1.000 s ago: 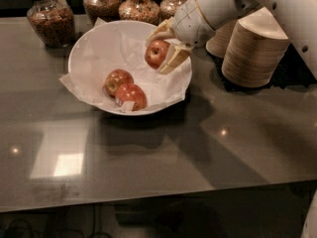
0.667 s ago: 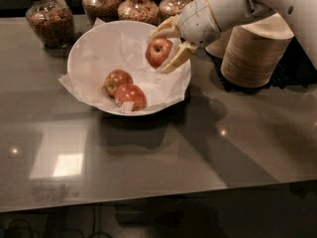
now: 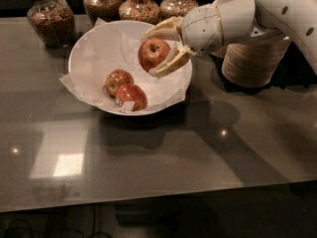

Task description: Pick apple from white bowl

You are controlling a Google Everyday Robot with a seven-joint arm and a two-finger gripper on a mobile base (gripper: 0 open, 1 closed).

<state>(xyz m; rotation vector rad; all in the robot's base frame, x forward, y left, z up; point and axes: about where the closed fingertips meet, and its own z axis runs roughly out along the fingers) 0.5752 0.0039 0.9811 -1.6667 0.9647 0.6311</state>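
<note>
Here the gripper (image 3: 151,55) reaches in from the right over the far right part of the white bowl (image 3: 90,42), its two tan fingers (image 3: 162,29) closed partway around the apple (image 3: 153,52), one finger along the apple's far upper side and the other under its near right side. The apple is round and red, with a paler yellowish blush toward the top where a small stem dimple shows, and no sticker is visible on it. It sits apart from the two other fruits, up and to the right of them; whether it touches the paper lining cannot be told. The bowl is wide and white, lined with crinkled white paper that sticks out past the rim on the left. Low in the bowl lie a yellower mottled apple (image 3: 117,81) and, just near of it and touching, a red apple with a white sticker (image 3: 131,96). To the right of the bowl, behind the arm, stands a stack of tan paper bowls (image 3: 255,66). Glass jars (image 3: 48,20) line the far edge of the dark glossy table (image 3: 173,157).
</note>
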